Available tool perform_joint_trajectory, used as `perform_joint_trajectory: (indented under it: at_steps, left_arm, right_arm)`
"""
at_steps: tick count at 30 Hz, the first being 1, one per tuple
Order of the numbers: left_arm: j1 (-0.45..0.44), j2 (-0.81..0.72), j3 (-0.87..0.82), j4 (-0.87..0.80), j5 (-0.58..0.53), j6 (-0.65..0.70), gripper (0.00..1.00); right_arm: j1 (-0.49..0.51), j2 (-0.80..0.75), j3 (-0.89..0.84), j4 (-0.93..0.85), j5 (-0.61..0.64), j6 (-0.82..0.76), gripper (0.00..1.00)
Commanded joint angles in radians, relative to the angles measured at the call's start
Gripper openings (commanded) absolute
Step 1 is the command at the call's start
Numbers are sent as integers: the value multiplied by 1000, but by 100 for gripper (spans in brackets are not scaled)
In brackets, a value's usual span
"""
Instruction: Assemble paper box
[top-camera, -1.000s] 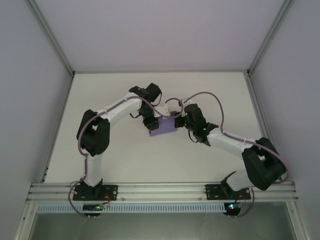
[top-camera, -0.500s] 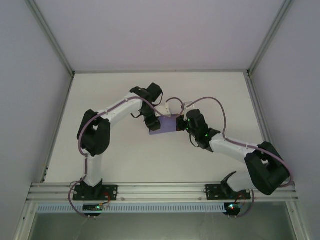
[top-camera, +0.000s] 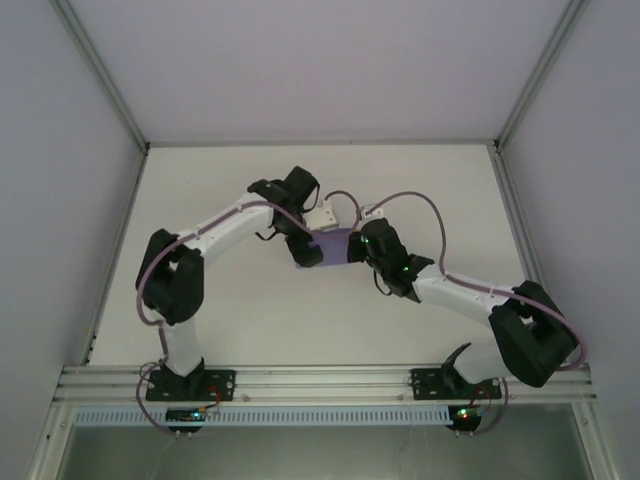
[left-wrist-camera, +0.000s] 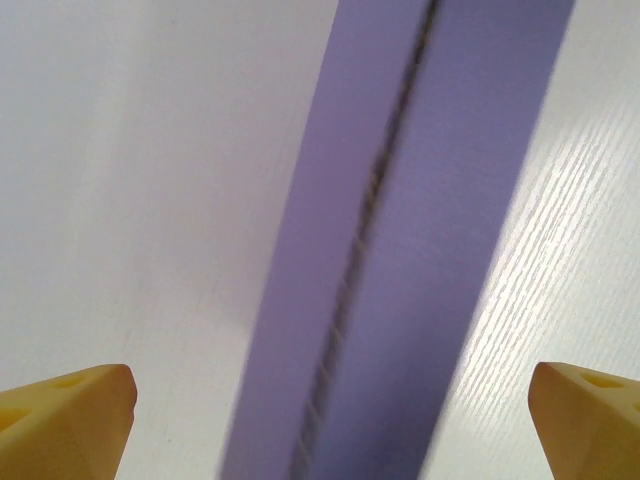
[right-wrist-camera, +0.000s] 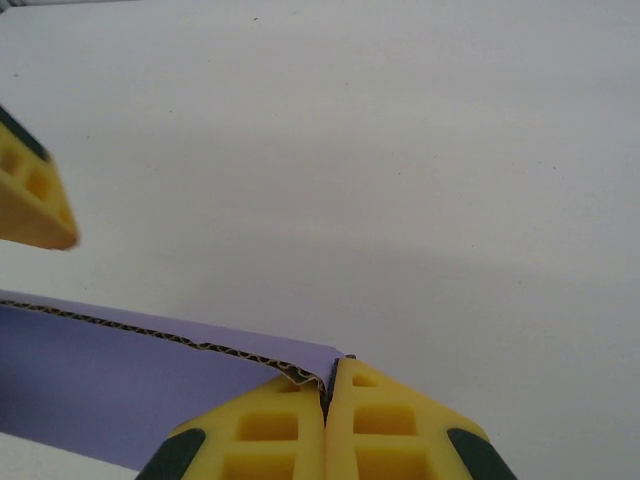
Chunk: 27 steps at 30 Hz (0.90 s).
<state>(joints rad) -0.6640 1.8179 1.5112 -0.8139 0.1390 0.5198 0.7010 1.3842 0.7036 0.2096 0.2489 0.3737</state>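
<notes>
The left gripper (left-wrist-camera: 330, 385) has sprung wide open, releasing the paper box (top-camera: 331, 248) at the centre of the top view. The right gripper (right-wrist-camera: 328, 395) stays clamped on its corner edge, likely freeing the left for a regrip.
</notes>
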Motion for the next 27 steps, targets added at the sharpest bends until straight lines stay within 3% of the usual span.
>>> perform_joint_trajectory:
  at_steps: [1,6,10,16,20,24,27]
  left_arm:
    - [-6,-116,-55,67,-60,-86,100]
    - [15,-218,-173,114,-157,-221,98]
    - [41,-246,-212,126,-146,-296,68]
    - [56,-207,-186,144,-136,-309,45]
    - [69,-171,-144,124,-108,-319,22]
    - [69,-180,-153,119,-77,-330,11]
    - [68,-193,-170,129,-66,-363,9]
  right_arm:
    - [24,43,4,-225,11,22,0]
    - [40,49,32,-258,28,28,0]
    - [43,54,50,-265,12,30,0]
    - [49,65,74,-294,5,25,0]
    - [50,72,82,-305,8,29,0]
    - [51,74,88,-318,15,30,1]
    - [56,78,93,-324,25,35,1]
